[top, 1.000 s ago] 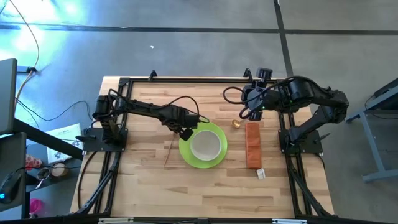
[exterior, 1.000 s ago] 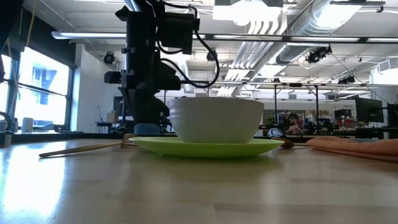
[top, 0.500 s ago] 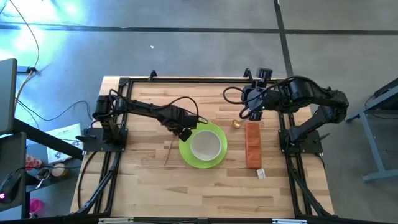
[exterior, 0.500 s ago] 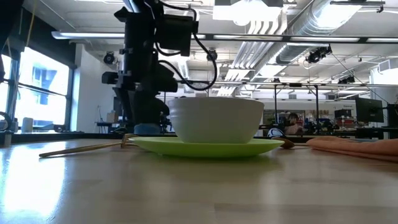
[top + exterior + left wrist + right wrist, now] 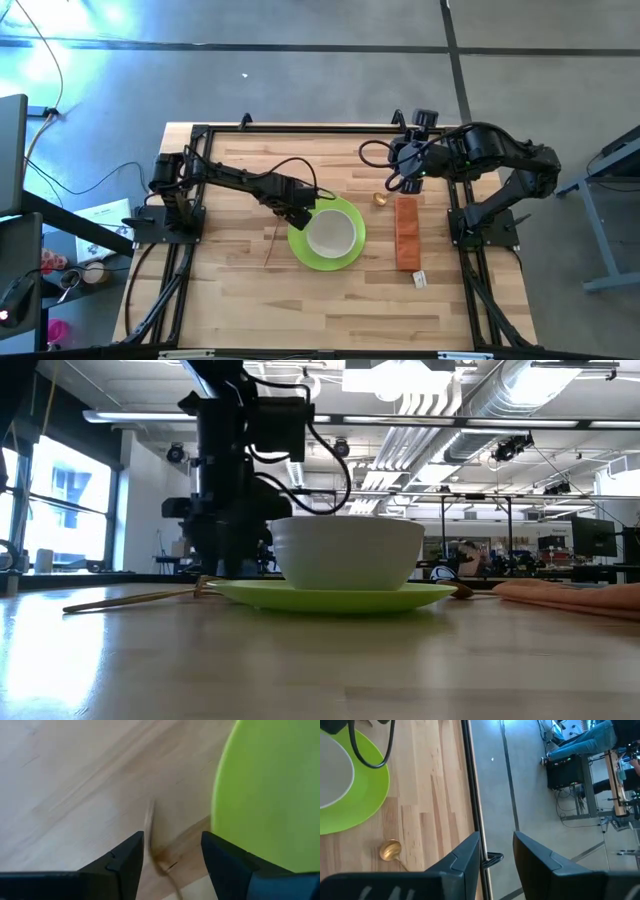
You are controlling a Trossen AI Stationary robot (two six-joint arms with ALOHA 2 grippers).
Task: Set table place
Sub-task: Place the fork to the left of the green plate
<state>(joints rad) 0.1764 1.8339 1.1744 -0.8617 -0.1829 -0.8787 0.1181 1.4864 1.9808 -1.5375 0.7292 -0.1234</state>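
A white bowl (image 5: 333, 232) stands in the lime-green plate (image 5: 303, 250) at the table's middle. The thin gold fork (image 5: 272, 245) lies flat on the wood left of the plate. My left gripper (image 5: 296, 213) is low at the plate's far-left rim, open, its fingers on either side of the fork's far end (image 5: 150, 827). The gold spoon (image 5: 380, 199) lies right of the plate. My right gripper (image 5: 404, 181) waits open just beyond the spoon, with nothing between its fingers.
An orange-brown strip (image 5: 406, 232) lies right of the plate, with a small white tag (image 5: 419, 280) at its near end. A black rail (image 5: 300, 128) frames the table. The near quarter of the wood (image 5: 330, 310) is bare.
My left gripper has opened at the plate's far-left rim and lowered slightly toward the table. The fork lies on the table where it lay before. Plate, bowl and spoon have not moved.
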